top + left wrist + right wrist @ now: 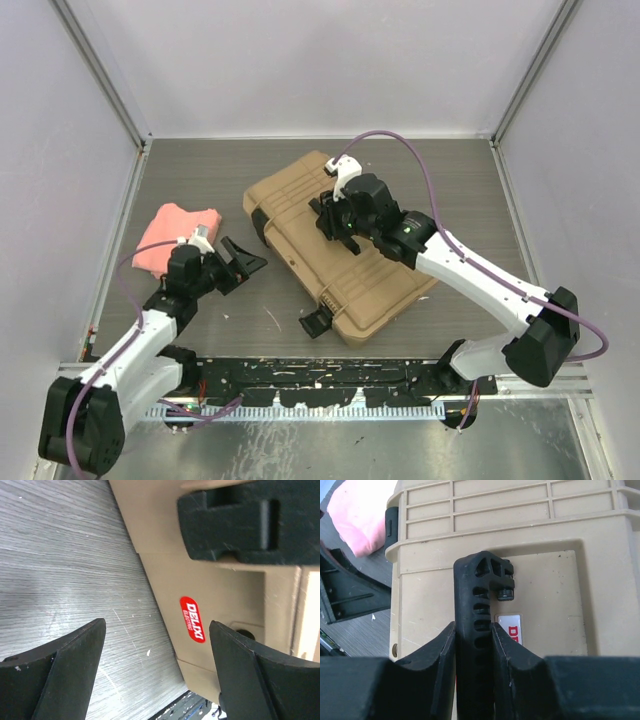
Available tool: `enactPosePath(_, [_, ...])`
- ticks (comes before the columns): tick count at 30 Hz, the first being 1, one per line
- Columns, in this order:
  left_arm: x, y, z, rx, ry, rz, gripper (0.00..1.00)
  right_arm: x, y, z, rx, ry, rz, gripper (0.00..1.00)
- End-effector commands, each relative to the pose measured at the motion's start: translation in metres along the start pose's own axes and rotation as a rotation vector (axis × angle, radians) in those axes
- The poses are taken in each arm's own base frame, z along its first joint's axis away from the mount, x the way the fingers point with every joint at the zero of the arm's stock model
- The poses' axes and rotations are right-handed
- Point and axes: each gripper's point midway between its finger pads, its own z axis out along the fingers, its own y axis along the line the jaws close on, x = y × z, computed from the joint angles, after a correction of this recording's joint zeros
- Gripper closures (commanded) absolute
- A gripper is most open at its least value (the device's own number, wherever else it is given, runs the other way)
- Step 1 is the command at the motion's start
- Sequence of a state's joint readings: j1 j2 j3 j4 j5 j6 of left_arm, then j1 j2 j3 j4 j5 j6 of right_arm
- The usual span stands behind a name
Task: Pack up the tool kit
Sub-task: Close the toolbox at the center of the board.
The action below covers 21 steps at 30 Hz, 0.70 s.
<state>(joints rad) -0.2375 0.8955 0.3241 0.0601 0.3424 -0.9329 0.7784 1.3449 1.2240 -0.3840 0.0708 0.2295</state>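
While the lid lies down on its base, the entry stands as follows.

Item: tool kit case (375, 295) – tan, ribbed hard plastic, lying flat and askew near the middle of the table (230, 170), closed as far as the overhead view shows. No screwdrivers, pliers or hammer are visible anywhere on the table; judged to be inside already, though the pictures cannot confirm it.

Carry handle (475, 610) – black, webbed, standing up from the recess in the top of the lid, pinched between the two fingers of the right hand (335, 225), which is narrowed onto it.

Latches – black. The one on the near edge (316, 322) sticks out from the case wall, so it is judged unfastened. The one seen by the left wrist camera (250, 522) sits against the case side; whether it is snapped home cannot be told.

Red label (192, 619) – on the case side, below that latch.

Left hand (245, 262) – fingers (65, 675) spread wide, holding nothing, just beside the case's left side and pointed at it.

Pink cloth (175, 235) – folded, at the left of the table, apart from the case; not part of the kit.

Status: loading and lid-closing judged done. Outstanding – fastening the latches, the near one at least.
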Motion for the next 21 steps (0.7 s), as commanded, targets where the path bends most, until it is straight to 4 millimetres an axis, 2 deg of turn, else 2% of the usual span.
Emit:
enactPosePath(1, [-0.004,-0.028,-0.015,0.102,-0.019,0.025,0.13,-0.032,0.000,0.023,0.053,-0.124,0.100,0.93])
enactPosePath(3, [-0.001,-0.034,-0.020,0.128,-0.010,0.021,0.10,-0.038,0.000,0.027,0.055,-0.136,0.110,0.93])
enactPosePath(7, [0.003,-0.041,-0.030,0.178,-0.010,-0.004,0.08,-0.046,-0.001,0.032,0.065,-0.151,0.132,0.93])
enactPosePath(12, [0.007,-0.042,-0.037,0.190,-0.013,-0.007,0.06,-0.053,0.006,0.035,0.028,-0.160,0.146,0.91])
enactPosePath(16, [0.018,-0.044,-0.040,0.230,0.027,-0.027,0.05,-0.062,0.015,0.024,-0.021,-0.174,0.135,0.74])
enactPosePath(21, [0.031,-0.042,-0.045,0.303,0.047,-0.095,0.04,-0.063,0.015,0.006,-0.028,-0.172,0.096,0.57])
